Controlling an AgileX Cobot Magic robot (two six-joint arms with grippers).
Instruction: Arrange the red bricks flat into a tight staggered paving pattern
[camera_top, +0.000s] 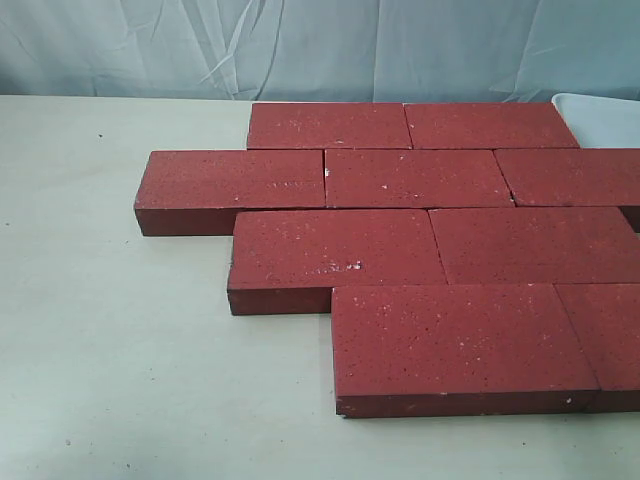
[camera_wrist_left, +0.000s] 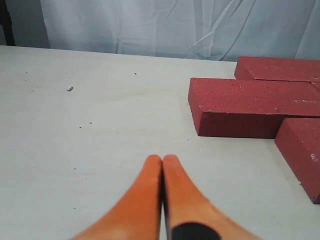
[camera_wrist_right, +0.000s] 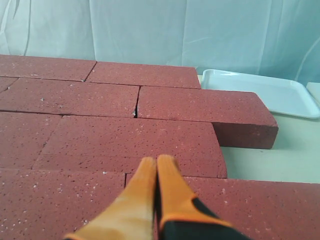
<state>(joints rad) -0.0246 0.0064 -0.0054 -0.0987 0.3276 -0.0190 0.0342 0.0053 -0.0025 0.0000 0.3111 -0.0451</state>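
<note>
Pale table, rough rectangular red bricks

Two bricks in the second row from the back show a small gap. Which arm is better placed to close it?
Probably left: the left gripper, shut, is over bare table near the free end of the outer brick; the right gripper is over the paving.

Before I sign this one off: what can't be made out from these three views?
- Exterior view: the right edge cuts off red bricks in three rows, so the count is unsure. The white tray is mostly cut off too.
- Right wrist view: the shut right gripper covers part of the nearest bricks.
- Left wrist view: only a few brick ends show beyond the left gripper.
</note>
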